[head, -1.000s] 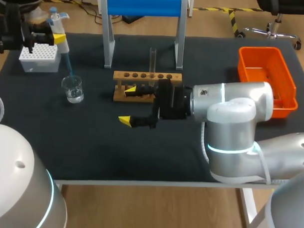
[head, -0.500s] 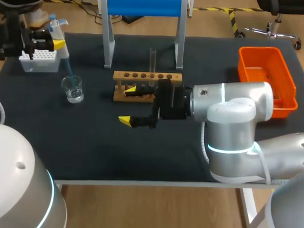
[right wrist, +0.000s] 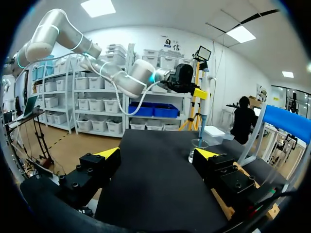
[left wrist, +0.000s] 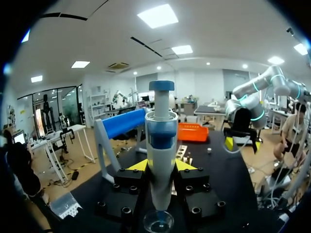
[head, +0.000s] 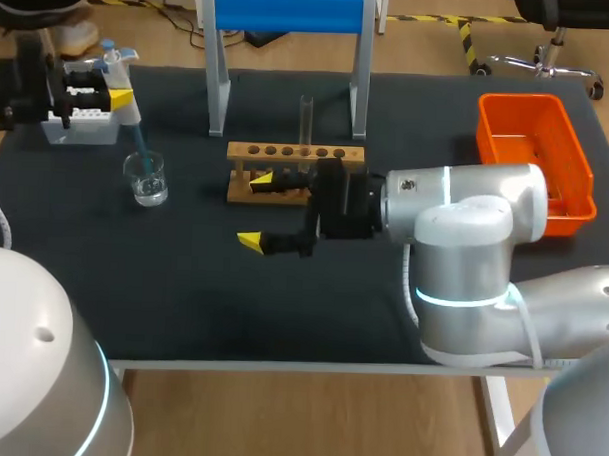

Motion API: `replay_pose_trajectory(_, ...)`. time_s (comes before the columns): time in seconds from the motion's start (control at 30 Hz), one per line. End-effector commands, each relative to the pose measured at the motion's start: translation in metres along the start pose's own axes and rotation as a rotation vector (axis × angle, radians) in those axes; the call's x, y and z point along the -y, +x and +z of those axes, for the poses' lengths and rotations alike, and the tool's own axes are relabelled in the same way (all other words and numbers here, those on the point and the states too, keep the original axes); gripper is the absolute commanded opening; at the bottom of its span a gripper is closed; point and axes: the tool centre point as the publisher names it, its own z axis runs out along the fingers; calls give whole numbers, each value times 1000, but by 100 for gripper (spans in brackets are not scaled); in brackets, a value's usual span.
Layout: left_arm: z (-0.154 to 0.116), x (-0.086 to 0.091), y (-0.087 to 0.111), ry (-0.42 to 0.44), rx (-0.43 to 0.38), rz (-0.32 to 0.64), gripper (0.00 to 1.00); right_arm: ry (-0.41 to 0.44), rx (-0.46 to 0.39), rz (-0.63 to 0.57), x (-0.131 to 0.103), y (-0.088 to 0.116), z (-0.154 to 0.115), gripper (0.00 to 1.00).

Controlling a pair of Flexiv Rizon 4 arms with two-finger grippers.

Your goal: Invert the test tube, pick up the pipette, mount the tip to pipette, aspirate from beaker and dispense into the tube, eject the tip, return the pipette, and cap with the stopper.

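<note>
Upper left of frame: left end effector clamped on pipette, tip pointing down into beaker. Looks like aspiration: best keep tip submerged, off the glass, draw slowly. Right end effector open, mid-frame beside rack.

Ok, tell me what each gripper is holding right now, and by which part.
The left gripper holds the pipette, jaws clamped on its white body below the blue band, tip pointing down toward the beaker. The right gripper holds nothing; its jaws stand open.
</note>
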Motion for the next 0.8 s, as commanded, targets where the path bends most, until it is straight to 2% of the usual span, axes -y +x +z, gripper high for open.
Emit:
replay_pose_trajectory(0.03, 0, -6, -1, 0, 4, -2, 0, 2, -1, 0, 0, 0, 0, 100)
replay_pose_trajectory(0.13, 1, -8, -1, -25, -7, 3, 0, 2, -1, 0, 0, 0, 0, 100)
replay_pose_trajectory(0.8, 2, -22, -3, -20, 5, -6, 0, 2, -1, 0, 0, 0, 0, 100)
